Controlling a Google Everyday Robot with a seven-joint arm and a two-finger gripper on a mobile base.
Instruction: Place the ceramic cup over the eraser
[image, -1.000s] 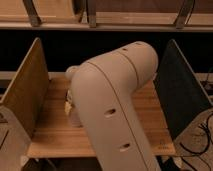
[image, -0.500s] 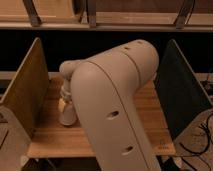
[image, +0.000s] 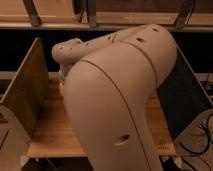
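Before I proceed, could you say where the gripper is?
In camera view, the gripper is hidden behind the arm, whose end hangs over the table's left rear, by the wooden panel.

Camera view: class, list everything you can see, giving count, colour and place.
table: one, light wood, centre, under the arm
left panel: one, tan wood, upright at the table's left edge
right panel: one, dark, upright at the table's right edge
shelf rail: one, pale, across the top
cables: a few, dark, lower right
cup, eraser: none visible
arm: one, beige, fills the middle
gripper: hidden behind the arm
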